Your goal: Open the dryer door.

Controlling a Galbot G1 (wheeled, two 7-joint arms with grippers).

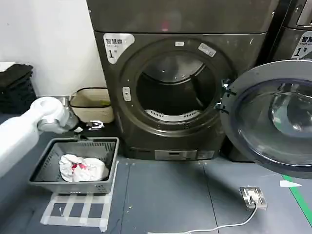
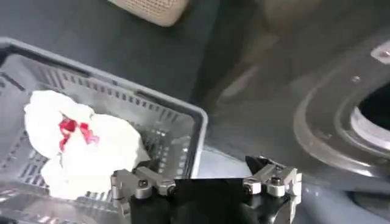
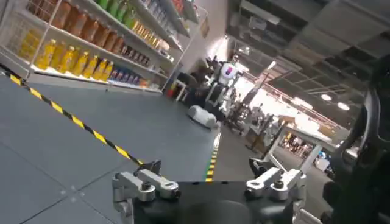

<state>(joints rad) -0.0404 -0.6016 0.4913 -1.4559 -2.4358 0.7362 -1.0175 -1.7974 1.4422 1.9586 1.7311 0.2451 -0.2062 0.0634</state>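
Already the dryer door [image 1: 273,119] stands swung wide at the right of its machine, drum exposed. If bumped by a returning arm, it could swing back shut. The left hand [image 2: 206,182] hovers spread and empty above the basket [image 1: 111,168]; the right hand [image 3: 208,182] is spread too, facing the room. Counted: one grey basket, one white cloth [image 1: 82,168], two dark machines.
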